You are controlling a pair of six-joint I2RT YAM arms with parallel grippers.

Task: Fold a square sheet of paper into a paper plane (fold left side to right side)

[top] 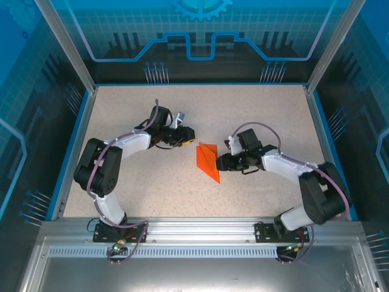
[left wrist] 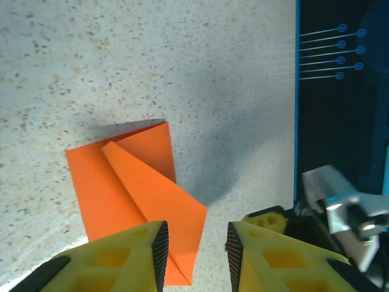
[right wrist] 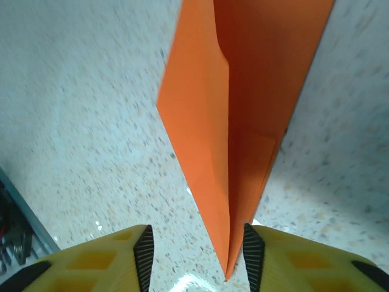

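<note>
Judging from the whole scene, the folding looks close to finished. The speckled beige table (top: pixel 261 115) carries a single piece of work at its middle: the thin bright orange paper plane (top: pixel 208 159), no longer a flat square but a narrow pointed dart. It lies on the surface with its folded flap standing partly up, its point toward the near edge and its broad end toward the far side. The left wrist view shows layered flaps meeting along a slanting crease, and the right wrist view shows a long centre crease running down to the tip. What is left, if anything, seems small: perhaps pressing the creases flatter or opening the wings, though I cannot tell from these views whether another fold is meant.

The white-and-black left arm (top: pixel 100 164) bends up from its base and reaches inward, so the left gripper (top: pixel 184 135) sits just beside the dart's far corner. The matching right arm (top: pixel 316 188) folds in from the other side, with the right gripper (top: pixel 223 163) low beside the dart's near tip.

Neither yellow gripper clamps the paper. The left one stands narrowly parted over the plane's edge, its ribbed black fingertips (left wrist: pixel 160 249) showing a bare gap. The right one is parted somewhat wider, and the tip lies loose near one fingertip (right wrist: pixel 251 252).
</note>
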